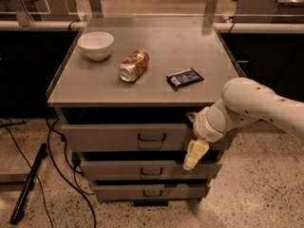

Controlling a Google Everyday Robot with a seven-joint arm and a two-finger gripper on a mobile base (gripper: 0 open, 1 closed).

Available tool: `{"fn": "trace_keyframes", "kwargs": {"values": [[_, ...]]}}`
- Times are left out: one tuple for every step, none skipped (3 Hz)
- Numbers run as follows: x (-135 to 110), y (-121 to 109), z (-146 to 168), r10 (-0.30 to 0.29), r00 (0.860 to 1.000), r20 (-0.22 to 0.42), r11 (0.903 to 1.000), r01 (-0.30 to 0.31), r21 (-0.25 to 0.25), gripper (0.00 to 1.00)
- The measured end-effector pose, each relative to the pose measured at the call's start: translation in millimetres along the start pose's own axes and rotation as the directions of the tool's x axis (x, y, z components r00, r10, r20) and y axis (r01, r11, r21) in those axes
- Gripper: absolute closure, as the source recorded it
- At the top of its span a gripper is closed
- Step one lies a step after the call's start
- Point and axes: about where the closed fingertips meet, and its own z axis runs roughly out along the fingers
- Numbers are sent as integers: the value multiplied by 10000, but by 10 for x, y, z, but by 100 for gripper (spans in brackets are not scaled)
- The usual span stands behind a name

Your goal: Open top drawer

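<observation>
The top drawer is the widest grey drawer, right under the cabinet top, with a small dark loop handle at its centre. A dark gap shows above its front panel. My gripper hangs from the white arm that comes in from the right. It sits at the right end of the drawer's front, to the right of the handle and a little lower, pointing down over the gap between the top and middle drawers. It holds nothing that I can see.
Two narrower drawers sit below. On the cabinet top are a white bowl, a lying can and a dark packet. Cables and a dark bar lie on the floor at left.
</observation>
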Motion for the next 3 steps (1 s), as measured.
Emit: {"fn": "trace_keyframes", "kwargs": {"values": [[-19,-11,21,-86,9999,-133,9999,85,-63,0],[41,-47,128,-89,9991,-422,9995,76,-306,0],[97,-43,187,-36,9981,-609,9985,3,-543,0]]}}
